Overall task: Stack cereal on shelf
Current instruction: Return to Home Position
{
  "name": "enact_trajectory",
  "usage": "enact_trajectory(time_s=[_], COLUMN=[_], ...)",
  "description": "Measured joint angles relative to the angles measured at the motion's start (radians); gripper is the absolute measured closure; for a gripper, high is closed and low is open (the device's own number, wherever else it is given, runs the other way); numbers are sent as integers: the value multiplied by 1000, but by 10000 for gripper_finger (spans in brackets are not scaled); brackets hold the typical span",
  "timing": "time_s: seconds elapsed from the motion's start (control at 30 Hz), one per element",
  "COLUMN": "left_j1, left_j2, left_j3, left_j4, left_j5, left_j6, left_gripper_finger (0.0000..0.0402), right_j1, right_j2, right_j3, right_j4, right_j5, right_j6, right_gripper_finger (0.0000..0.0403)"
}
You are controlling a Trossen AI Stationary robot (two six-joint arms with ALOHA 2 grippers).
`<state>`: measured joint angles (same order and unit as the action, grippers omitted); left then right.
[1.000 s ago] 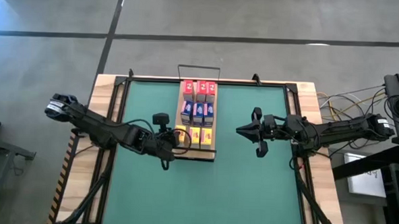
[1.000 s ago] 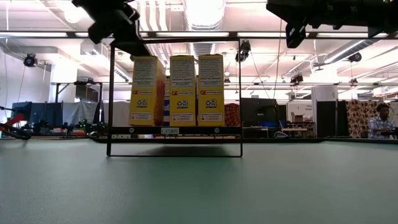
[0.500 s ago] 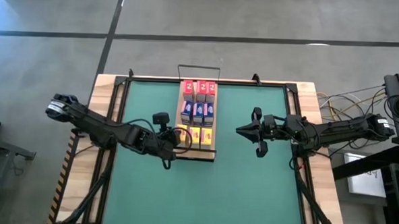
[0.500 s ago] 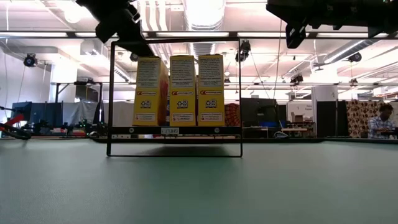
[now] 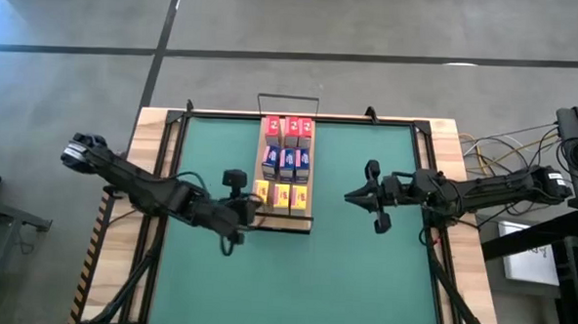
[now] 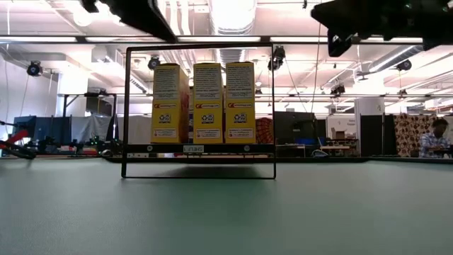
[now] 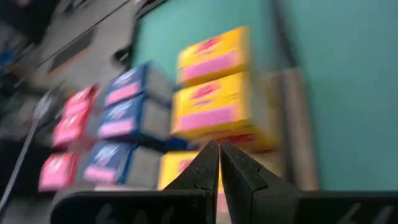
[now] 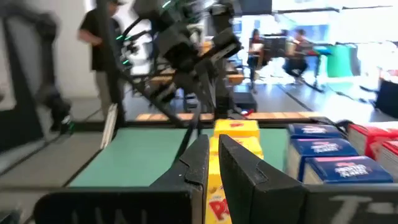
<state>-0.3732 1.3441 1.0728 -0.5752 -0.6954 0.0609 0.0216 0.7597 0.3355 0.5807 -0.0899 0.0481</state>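
Note:
The cereal boxes stand in three rows on the shelf (image 5: 284, 221), a light-wood board with a black wire frame (image 6: 127, 113). The rows are red (image 5: 288, 131) at the far end, blue (image 5: 287, 163) in the middle and yellow (image 5: 281, 194) at the near end. The low view shows the three yellow boxes (image 6: 207, 103) upright side by side. My left gripper (image 5: 254, 211) is shut and empty, raised just left of the yellow row, whose boxes (image 7: 214, 93) show past its fingertips. My right gripper (image 5: 349, 196) is shut and empty, hovering over the mat right of the shelf and pointing at it.
A green mat (image 5: 362, 273) covers the table between its wooden side strips (image 5: 149, 127). Cables (image 5: 495, 147) and equipment lie off the right edge. People show in the room beyond (image 6: 433, 138).
My left gripper has risen, staying shut. In the low view its arm has climbed almost out of the picture's top.

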Motion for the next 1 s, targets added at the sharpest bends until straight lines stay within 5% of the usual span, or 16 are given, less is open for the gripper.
enact_trajectory(time_s=[0.27, 0.63, 1.0], left_j1=[-13, 15, 17], left_j2=[-204, -537, -745], left_j3=[-171, -544, -728], left_j4=[332, 728, 851], left_j5=[208, 210, 210], left_j6=[200, 244, 265], left_gripper_finger=[402, 401, 401], right_j1=[-2, -2, -2], right_j2=[-121, -327, -456], right_j3=[-93, -217, -319], right_j4=[2, 0, -1], right_j5=[-42, -41, -38], right_j6=[-91, -116, -201], right_gripper_finger=[376, 376, 376])
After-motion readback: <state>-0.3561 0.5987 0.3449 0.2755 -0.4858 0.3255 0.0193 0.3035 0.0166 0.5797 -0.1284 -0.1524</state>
